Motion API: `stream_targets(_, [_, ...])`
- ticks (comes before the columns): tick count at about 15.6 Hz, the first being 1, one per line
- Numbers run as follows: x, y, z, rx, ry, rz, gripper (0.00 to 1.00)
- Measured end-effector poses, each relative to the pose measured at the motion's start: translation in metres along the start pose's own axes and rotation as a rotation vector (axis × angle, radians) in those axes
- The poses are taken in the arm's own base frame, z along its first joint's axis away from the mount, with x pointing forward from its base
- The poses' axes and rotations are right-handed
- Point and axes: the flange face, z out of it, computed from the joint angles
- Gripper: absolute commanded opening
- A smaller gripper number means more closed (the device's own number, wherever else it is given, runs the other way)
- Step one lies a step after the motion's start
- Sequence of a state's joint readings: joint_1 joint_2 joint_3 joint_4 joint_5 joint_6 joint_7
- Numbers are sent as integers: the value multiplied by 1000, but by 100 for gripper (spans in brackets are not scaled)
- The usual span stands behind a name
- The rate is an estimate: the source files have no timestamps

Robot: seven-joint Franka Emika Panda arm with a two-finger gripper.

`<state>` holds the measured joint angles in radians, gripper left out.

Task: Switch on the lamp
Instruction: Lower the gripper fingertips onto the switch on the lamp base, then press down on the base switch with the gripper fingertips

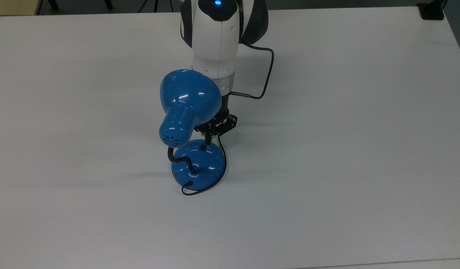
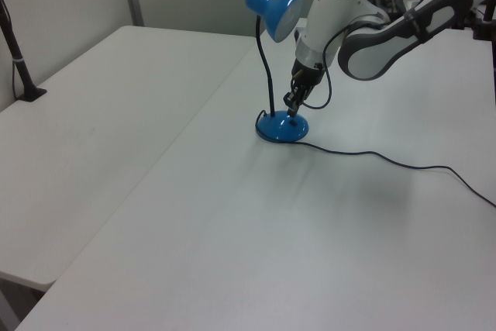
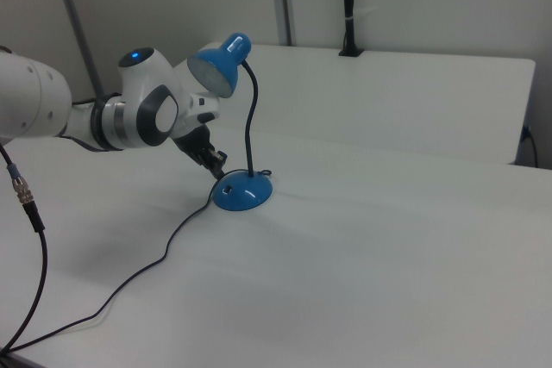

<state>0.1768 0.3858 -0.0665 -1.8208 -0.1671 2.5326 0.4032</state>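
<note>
The blue desk lamp (image 1: 190,127) stands mid-table (image 1: 346,149), unlit, and the gripper (image 1: 207,141), its fingers pinched together into one narrow tip, angles down under the dome shade (image 2: 277,11) just above the base's small black switch (image 1: 203,148), apparently poised to press it.

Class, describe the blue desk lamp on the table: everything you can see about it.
The lamp is glossy blue, seemingly painted metal, with a dome shade with small vent holes, a bent black gooseneck and a round base carrying a small black switch. It stands upright on the white table, unlit. A thin black cord trails from the base across the table. The gripper sits just at the switch; contact cannot be confirmed.
</note>
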Motion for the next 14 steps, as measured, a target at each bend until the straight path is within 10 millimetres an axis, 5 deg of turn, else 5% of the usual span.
stream_targets(14, [13,16,32,-43,-5,-4,0])
